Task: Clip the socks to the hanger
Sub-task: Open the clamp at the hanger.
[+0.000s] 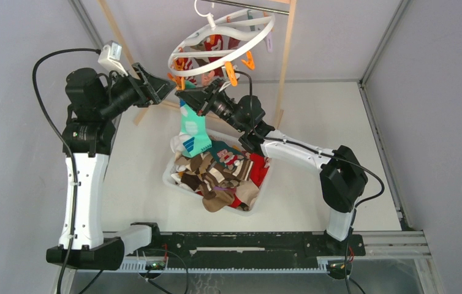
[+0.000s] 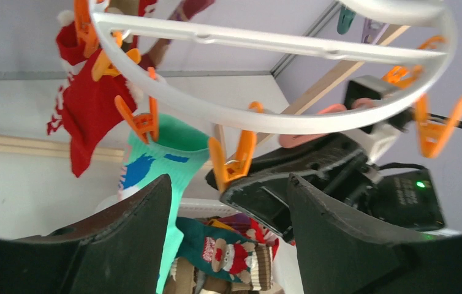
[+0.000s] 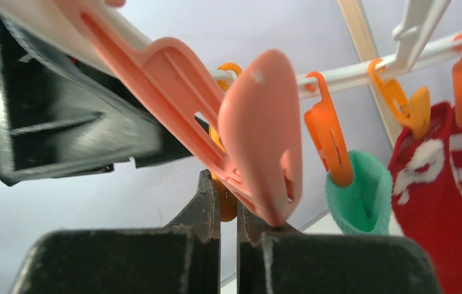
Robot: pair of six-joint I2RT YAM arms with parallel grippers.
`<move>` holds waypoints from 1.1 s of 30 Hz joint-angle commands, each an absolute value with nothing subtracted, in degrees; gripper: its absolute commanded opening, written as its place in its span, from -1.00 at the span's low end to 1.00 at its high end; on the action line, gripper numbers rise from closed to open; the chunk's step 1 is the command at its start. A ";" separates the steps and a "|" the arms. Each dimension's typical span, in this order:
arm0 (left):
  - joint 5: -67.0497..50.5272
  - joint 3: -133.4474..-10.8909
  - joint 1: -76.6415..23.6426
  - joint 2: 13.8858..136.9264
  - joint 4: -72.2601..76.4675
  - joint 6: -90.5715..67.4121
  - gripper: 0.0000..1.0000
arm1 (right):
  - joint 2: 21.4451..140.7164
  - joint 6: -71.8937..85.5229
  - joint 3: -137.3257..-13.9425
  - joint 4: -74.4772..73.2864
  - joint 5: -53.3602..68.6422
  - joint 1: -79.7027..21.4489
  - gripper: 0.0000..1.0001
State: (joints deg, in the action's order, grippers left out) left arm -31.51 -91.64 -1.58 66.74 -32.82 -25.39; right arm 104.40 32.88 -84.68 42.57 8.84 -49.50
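Hanger [image 2: 277, 125] hung from the wooden pole frame [image 1: 287, 55] above the far edge of the counter [image 1: 314, 110], about mid-width.

- **Done:** two socks visibly pegged. The mint-teal sock [image 1: 193, 127] was on an orange peg [image 2: 146, 122] at the ring's near-left side, and the red sock [image 2: 90, 110] was just beside it. The top view hinted at more red-and-white fabric further round the ring, too cluttered to count.
- **Left:** most of the job. The pile of socks [image 1: 216, 174] sat in the tub [image 1: 167, 176] mid-counter, toward the near edge. Several pegs were bare, including a pink peg [image 3: 259, 135].
- **Left gripper** [image 2: 227, 184]: fingers wide apart, holding nothing, raised under the ring's near-left rim and facing the right one.
- **Right gripper** [image 3: 228, 211]: fingers drawn together to a thin slit, no sock between them. Its tips were up at a second orange peg [image 2: 234, 162]. Couldn't tell if it was pinching that peg or only touching it.

Judgement: early stage. Neither gripper carried a sock, so the next one has to come from the tub.
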 commanded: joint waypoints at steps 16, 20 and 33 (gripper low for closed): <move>-34.78 -97.12 -1.97 72.51 -29.19 -26.89 0.14 | 106.61 19.85 -90.33 40.96 4.26 -52.22 -1.00; -35.23 -97.82 -2.20 73.98 -28.96 -27.48 0.02 | 106.59 19.73 -90.22 40.74 4.39 -52.21 -1.00; -33.19 -96.33 -3.87 73.28 -29.97 -26.37 0.12 | 106.52 19.86 -90.27 41.08 4.92 -52.07 -1.00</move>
